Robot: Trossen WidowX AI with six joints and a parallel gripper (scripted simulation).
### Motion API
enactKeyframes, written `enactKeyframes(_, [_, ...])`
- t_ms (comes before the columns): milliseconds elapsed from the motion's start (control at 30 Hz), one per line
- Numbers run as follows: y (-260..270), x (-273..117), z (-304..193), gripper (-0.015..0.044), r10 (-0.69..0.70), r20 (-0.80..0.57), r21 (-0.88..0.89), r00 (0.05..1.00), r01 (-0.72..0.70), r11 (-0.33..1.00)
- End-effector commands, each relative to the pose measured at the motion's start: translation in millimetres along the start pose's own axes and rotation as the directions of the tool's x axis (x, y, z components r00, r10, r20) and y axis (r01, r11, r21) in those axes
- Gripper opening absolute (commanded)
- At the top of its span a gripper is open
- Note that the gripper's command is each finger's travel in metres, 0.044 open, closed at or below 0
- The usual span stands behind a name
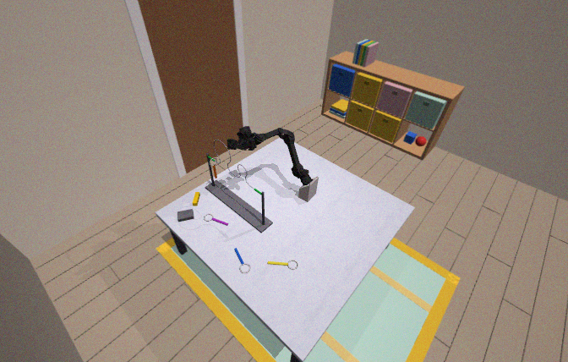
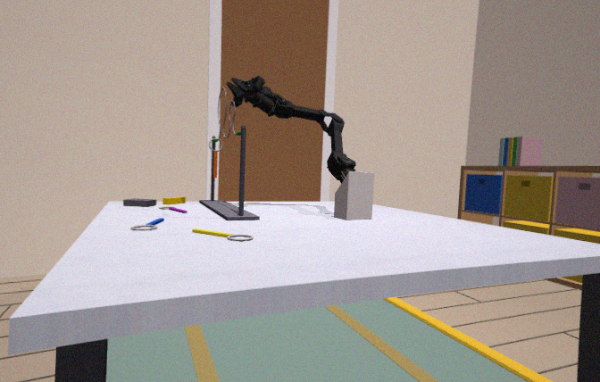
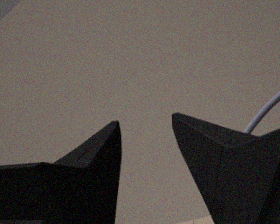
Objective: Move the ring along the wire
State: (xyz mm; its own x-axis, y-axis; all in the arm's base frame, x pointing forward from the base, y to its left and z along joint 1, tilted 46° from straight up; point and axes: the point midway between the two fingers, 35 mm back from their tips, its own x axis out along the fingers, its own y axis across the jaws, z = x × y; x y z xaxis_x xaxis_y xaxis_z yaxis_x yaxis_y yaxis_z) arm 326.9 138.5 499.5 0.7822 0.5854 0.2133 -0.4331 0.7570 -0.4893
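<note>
The ring (image 2: 210, 146) hangs around the green part (image 1: 211, 158) next to the far post (image 1: 210, 174) (image 2: 212, 178). Its orange handle (image 1: 215, 171) (image 2: 215, 164) points down beside that post. The other green part (image 1: 258, 191) (image 2: 239, 133) joins the near post (image 1: 263, 209) (image 2: 242, 175). My gripper (image 1: 229, 144) (image 2: 230, 81) (image 3: 145, 124) is partly open and empty, high up close to the wire's tall loops, well above the handle. The grey wire (image 3: 265, 111) shows behind the right finger in the wrist view; the gap between them is unclear.
The dark base plate (image 1: 241, 209) carries both posts. A purple-handled ring (image 1: 220, 222), a blue-handled ring (image 1: 239, 256), a yellow-handled ring (image 1: 277, 263), a dark block (image 1: 185, 215) and a yellow block (image 1: 196, 199) lie on the table (image 1: 345, 233).
</note>
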Motion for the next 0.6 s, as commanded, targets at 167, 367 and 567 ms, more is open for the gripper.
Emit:
enactKeyframes(167, [-75,-36,-6,0.016,-0.22,-0.039,-0.236,0.975,0.205,0.95])
enactKeyframes(367, [-122,-57,-32,0.016,-0.324,-0.103,-0.36,0.94,0.268,0.894])
enactKeyframes(567, [-166,-87,-57,0.016,-0.42,-0.165,-0.474,0.893,0.301,0.827])
